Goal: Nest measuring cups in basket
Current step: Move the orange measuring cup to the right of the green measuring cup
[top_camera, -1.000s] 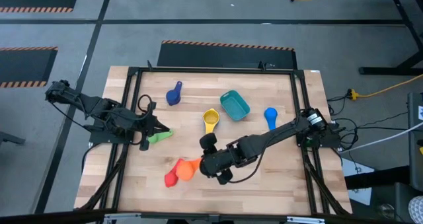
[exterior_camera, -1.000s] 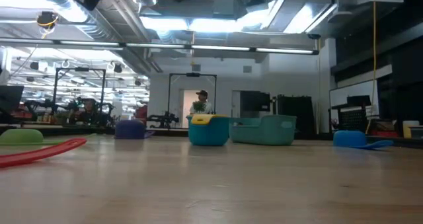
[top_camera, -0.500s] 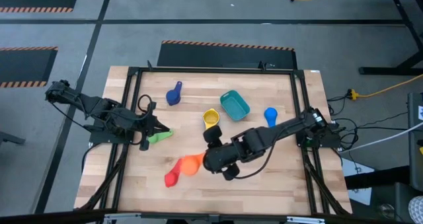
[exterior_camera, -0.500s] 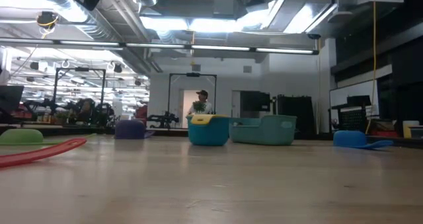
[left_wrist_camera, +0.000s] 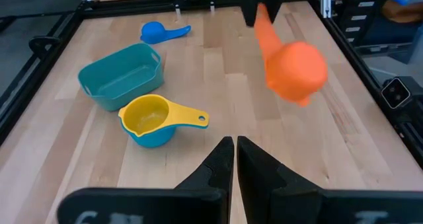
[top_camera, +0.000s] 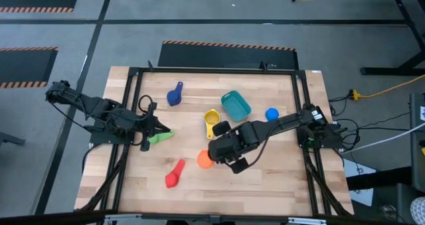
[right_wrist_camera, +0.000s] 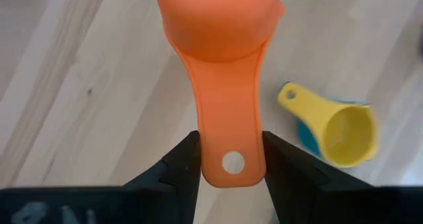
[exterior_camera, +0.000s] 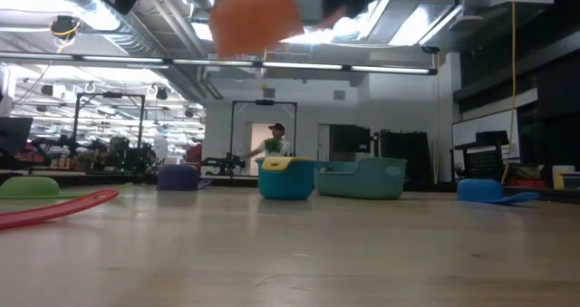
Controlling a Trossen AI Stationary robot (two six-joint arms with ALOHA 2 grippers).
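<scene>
the right gripper (top_camera: 214, 152) hangs above the middle of the table, its arm stretched in from the right edge — both fingers (right_wrist_camera: 182, 159) pinch the flat handle of the orange measuring cup (right_wrist_camera: 221, 26), held clear of the wood. the left gripper (top_camera: 159, 131) hangs high by the left edge, fingers (left_wrist_camera: 218, 163) pressed together — arm folded back.

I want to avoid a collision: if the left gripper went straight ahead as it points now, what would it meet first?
Probably nothing at first: bare table lies ahead of the left gripper; the yellow cup and raised orange cup sit to either side.
</scene>
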